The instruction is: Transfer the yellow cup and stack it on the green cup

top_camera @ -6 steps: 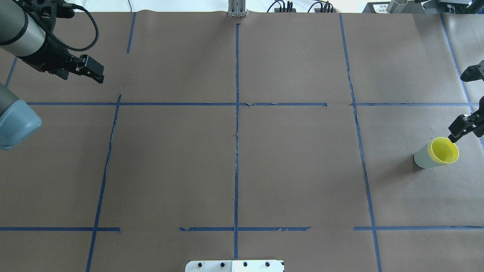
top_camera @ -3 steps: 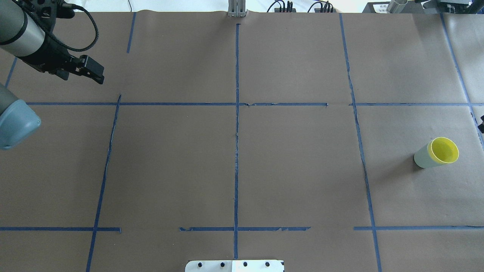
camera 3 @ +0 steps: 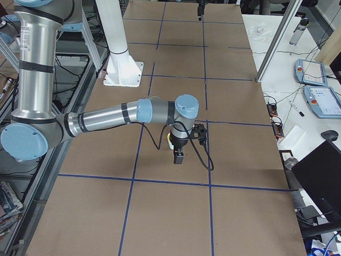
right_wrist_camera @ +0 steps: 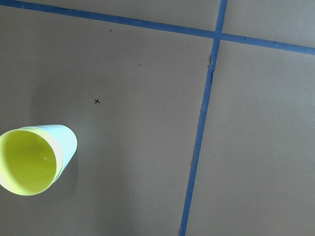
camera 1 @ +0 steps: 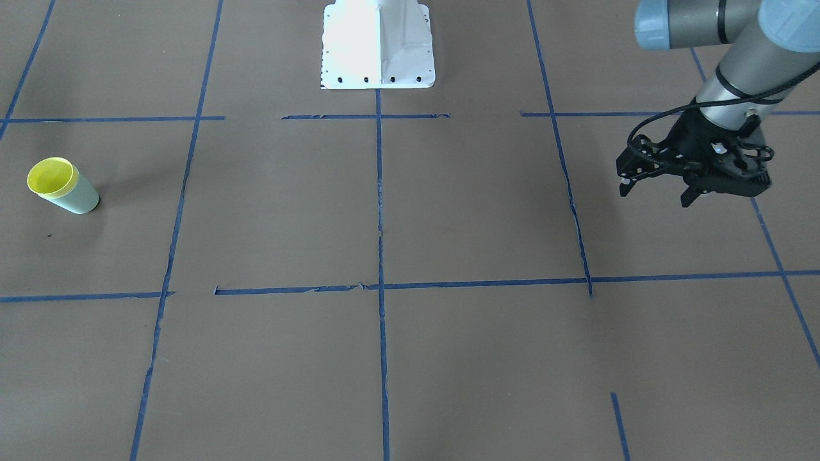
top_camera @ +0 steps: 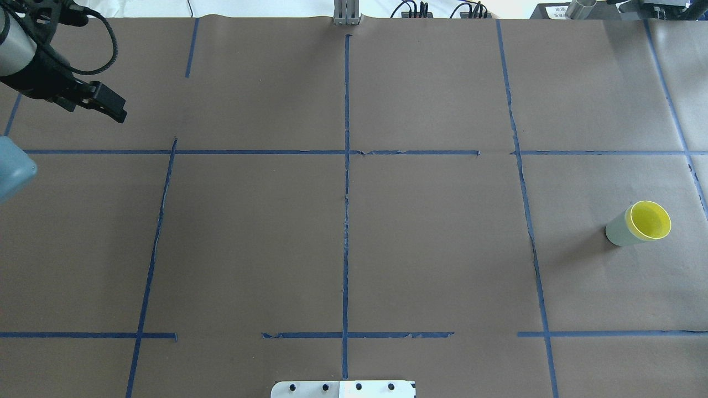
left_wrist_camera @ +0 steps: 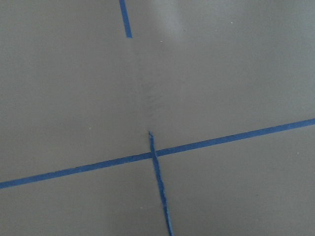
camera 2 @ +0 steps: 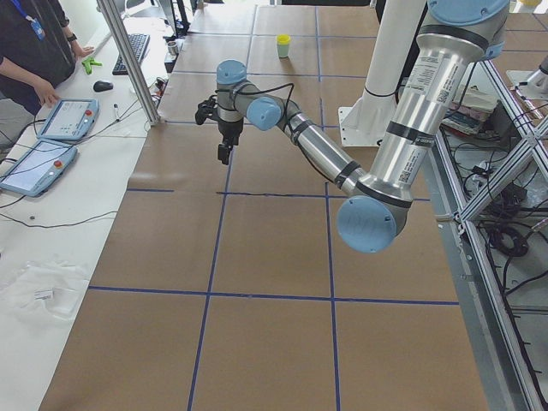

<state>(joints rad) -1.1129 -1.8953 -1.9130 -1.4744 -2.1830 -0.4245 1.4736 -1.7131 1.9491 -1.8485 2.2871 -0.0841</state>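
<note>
- Brown paper (top_camera: pixel 431 249) covers the table, cut into large squares by blue tape lines (top_camera: pixel 347 221), ragged in places
- A white base plate (camera 1: pixel 378 45) sits at the robot's edge of the paper
- Across the table from the base plate are white benches with tablets (camera 2: pixel 68 120), a keyboard, cables and aluminium posts; an operator (camera 2: pixel 34 51) stands there
- The yellow cup (top_camera: pixel 650 220) sits nested inside the green cup (top_camera: pixel 617 233), only its bright rim and inside showing above the pale mint wall
- The stack stands upright, well off to the base plate's right side
- Left gripper (camera 1: pixel 656 195) hangs over the paper far to the base plate's left, jaws apart and empty
- Right gripper (camera 3: pixel 178 157) points down near the stack, its jaws apart
</note>
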